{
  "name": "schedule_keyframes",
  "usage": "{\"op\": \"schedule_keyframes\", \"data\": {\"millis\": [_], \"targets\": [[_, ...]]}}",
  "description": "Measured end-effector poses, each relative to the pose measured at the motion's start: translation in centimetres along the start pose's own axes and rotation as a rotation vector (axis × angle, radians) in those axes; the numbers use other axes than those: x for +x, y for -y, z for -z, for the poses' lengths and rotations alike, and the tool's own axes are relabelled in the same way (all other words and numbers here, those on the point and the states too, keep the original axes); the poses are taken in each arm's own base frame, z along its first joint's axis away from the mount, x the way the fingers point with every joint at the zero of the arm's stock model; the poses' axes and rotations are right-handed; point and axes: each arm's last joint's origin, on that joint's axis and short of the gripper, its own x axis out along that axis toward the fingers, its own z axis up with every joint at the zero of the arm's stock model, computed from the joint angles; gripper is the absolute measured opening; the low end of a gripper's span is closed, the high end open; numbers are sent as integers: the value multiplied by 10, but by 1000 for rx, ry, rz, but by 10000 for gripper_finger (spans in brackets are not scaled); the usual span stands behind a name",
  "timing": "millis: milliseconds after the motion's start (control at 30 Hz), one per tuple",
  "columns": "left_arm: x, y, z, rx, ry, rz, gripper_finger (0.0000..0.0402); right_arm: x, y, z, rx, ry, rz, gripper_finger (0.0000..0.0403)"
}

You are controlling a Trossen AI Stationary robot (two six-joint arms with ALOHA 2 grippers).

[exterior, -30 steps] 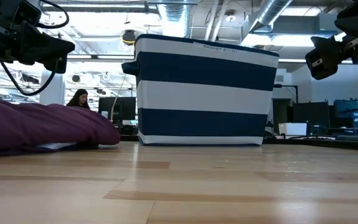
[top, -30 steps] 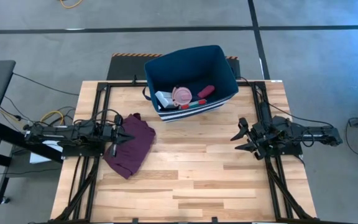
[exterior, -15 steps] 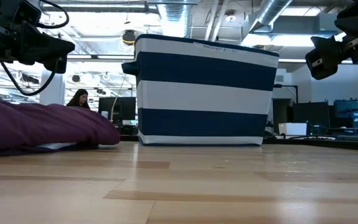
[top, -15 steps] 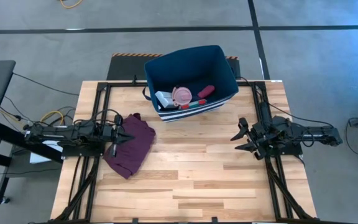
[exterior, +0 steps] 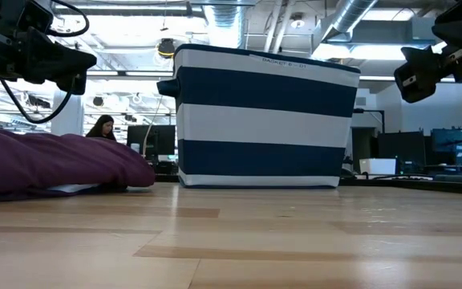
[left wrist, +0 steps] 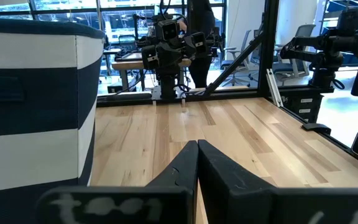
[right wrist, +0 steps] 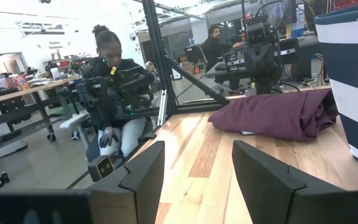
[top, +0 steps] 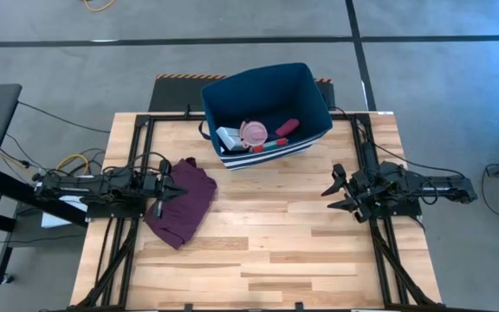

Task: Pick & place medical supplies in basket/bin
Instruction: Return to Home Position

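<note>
Navy striped bin (top: 271, 155) sits at your table's (top: 275, 251) far centre, long axis left to right, supplies and pink disc (top: 254, 132) inside. Your left gripper (left wrist: 197, 146), pinched closed, hangs by the maroon cloth (top: 189, 208); right gripper (right wrist: 197, 149) gapes at the right.

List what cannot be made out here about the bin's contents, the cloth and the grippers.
Low view: the bin's wall hides its contents.
High view: the supplies in the bin are too small to name each.
Low view: the cloth covers most of a white thing; what it is cannot be told.
Low view: left gripper and right gripper, parked at the table's sides, are partly cut off by the top corners.
</note>
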Motion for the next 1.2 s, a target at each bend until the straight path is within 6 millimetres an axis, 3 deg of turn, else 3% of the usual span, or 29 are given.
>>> {"op": "schedule_keyframes", "data": {"millis": [1200], "targets": [[0, 0, 0, 0, 0, 0, 0, 0, 0, 0, 0, 0, 0, 182]]}}
